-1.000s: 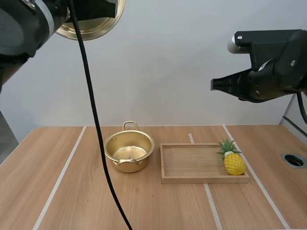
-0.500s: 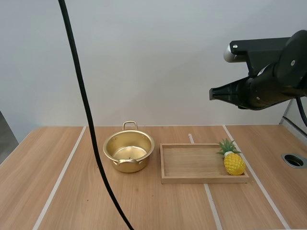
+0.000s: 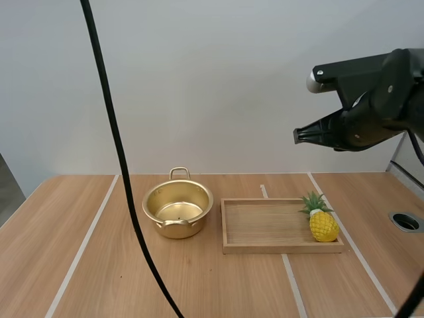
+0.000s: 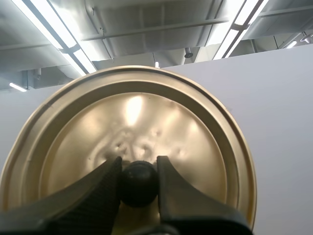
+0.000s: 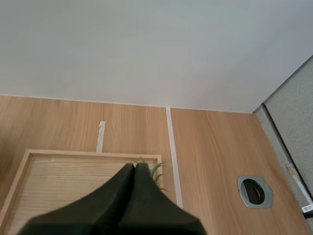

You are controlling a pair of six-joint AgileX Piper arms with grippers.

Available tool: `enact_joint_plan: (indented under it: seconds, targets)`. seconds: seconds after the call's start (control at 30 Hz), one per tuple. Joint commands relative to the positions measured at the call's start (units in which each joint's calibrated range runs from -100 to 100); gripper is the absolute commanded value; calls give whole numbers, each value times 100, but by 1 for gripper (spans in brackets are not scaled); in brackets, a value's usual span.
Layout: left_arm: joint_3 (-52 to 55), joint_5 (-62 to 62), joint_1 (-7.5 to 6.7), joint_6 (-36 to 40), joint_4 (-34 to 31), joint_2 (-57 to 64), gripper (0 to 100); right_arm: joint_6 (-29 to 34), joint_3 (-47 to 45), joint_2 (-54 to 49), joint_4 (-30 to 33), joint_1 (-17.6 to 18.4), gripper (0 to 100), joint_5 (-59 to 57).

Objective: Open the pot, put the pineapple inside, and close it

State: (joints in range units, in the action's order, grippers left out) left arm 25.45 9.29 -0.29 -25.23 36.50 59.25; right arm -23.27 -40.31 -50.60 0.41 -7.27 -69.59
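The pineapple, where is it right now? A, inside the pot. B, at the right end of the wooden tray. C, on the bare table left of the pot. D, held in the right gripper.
B: the pineapple lies in the wooden tray at its right end, while the pot stands open and empty left of the tray and the right gripper hangs shut on nothing high above.

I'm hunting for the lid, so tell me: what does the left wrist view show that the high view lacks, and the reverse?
Left wrist view: the gold lid, its black knob pinched by the left gripper. High view: the open pot, the wooden tray with the pineapple at its right end, and the right gripper high above the table. Shared: just the pale wall.
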Motion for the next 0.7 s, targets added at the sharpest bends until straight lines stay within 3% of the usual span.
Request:
enact_joint_plan:
  seconds: [0.0,0.37,0.67]
  targets:
    - [-47,-228,-12,48,59,29,0,-40,48,387,36,-34,0,-238]
    - [-47,-228,-12,48,59,29,0,-40,48,1403,356,-34,0,-320]
    - [-47,-228,-12,48,59,29,0,-40,48,1564,553,-34,0,-355]
